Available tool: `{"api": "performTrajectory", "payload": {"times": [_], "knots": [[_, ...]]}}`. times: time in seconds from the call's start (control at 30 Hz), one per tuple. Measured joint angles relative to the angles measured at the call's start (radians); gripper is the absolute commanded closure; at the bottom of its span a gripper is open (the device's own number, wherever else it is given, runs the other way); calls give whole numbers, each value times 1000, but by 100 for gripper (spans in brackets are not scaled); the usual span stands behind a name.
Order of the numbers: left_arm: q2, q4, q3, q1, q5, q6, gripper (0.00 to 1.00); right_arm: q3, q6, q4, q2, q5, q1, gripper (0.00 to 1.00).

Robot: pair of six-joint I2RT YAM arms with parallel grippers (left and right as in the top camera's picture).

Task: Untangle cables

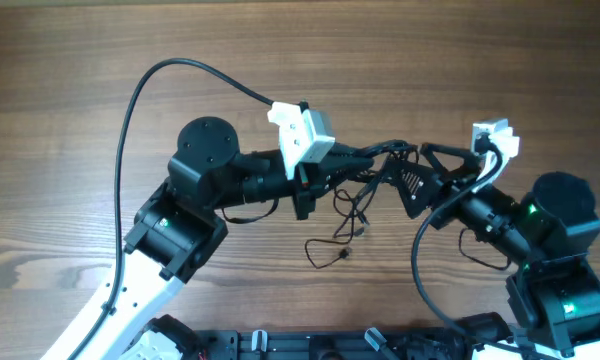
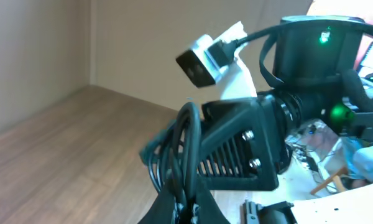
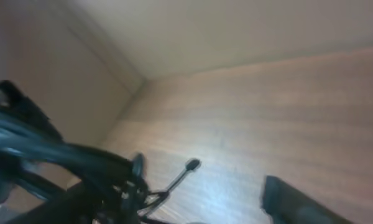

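Well, nearest me the cables (image 1: 342,215) dangle loose ends above the wooden counter (image 1: 80,60) (a small plug among them); higher up, the left pincer (image 1: 385,153) clenches their tangle, the right pincer (image 1: 412,172) gaping just beside it.

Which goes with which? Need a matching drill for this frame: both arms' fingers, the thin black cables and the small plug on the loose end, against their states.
Column A
1. left arm's fingers
2. right arm's fingers
3. thin black cables
4. small black plug on a loose cord end

Column B
a. spread open
b. hanging above the brown wooden table
c. shut on the cords
d. tangled bunch trailing from the left fingers

Pairs: 1-c, 2-a, 3-d, 4-b
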Motion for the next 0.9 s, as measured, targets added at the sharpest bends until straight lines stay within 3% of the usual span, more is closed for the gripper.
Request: {"api": "performTrajectory", "payload": {"times": [0.13,0.2,0.37,0.43,0.57,0.6,0.67,0.7,0.8,0.83,0.9], "knots": [[0,6,0,-28,20,-10,96,0,-25,19,10,-6,1,37],[2,16,0,-58,18,-13,96,0,-29,2,29,30,6,45],[18,9,-11,-72,-23,-35,96,17,-26,-86,44,177,25,54],[17,6,-11,-71,-38,-40,96,28,-26,-101,44,216,30,66],[-18,-39,-15,-19,-68,-51,96,33,-26,-99,44,201,40,68],[-24,-40,-15,-11,-68,-54,96,34,-26,-95,44,187,40,71],[-50,-32,-15,18,-59,-61,96,28,-28,-119,49,226,21,93],[-90,-22,-14,37,-54,-66,96,23,-26,-126,67,248,3,96],[-131,-13,-9,40,-41,-70,96,20,-29,-123,74,236,2,92],[-129,-13,-9,40,-41,-70,96,20,-29,-123,74,225,2,88],[-125,-16,-9,40,-41,-70,96,20,-31,-123,74,201,2,70]]}}
